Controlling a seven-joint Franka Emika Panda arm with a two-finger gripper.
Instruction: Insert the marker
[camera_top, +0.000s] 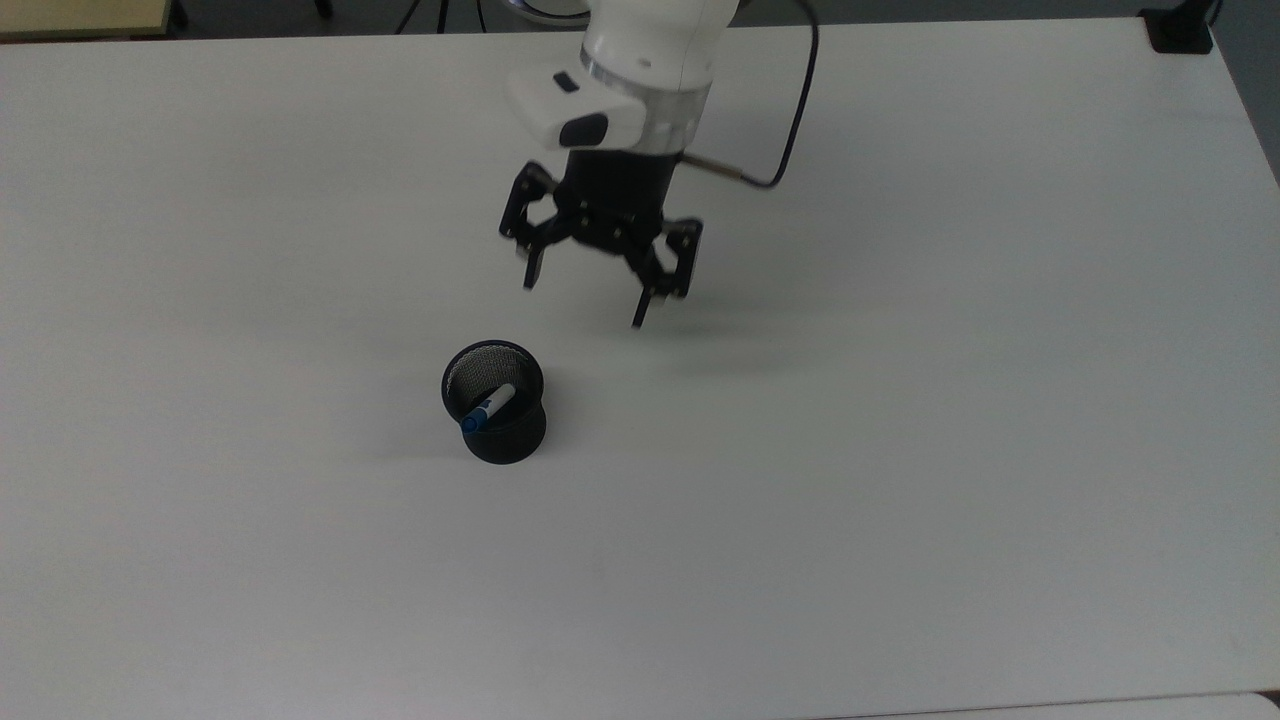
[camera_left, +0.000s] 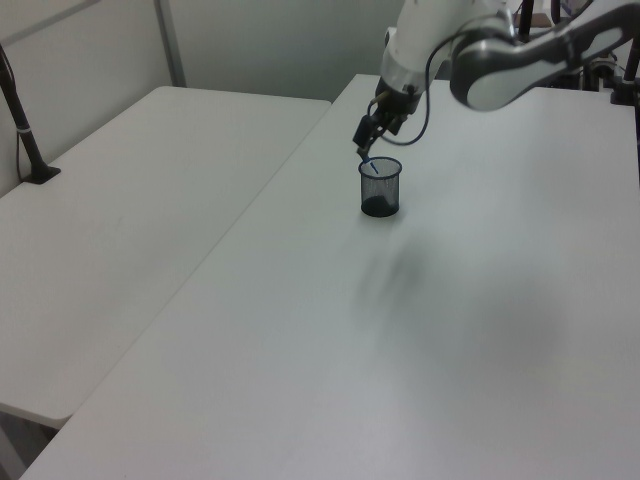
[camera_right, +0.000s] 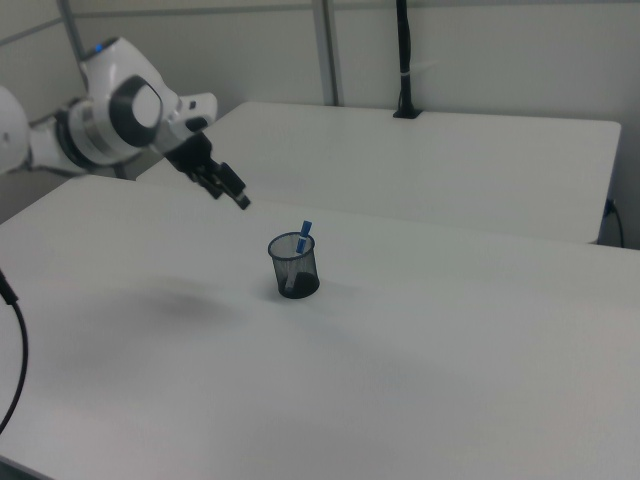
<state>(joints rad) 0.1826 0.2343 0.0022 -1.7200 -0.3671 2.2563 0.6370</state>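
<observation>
The jaws hung open and empty; below them the marker, likely light, stiff and slippery, leaned in the cup, its blue end graspable.

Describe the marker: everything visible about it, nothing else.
The marker is a slim pen with a white barrel and a blue end pointing up. It stands tilted inside the black mesh cup, leaning on the rim, with its lower part hidden by the mesh. In the right view its blue top pokes above the rim. Nothing grips it: the claw hangs open above the white table, up and to the top view's right of the cup, apart from both.
</observation>
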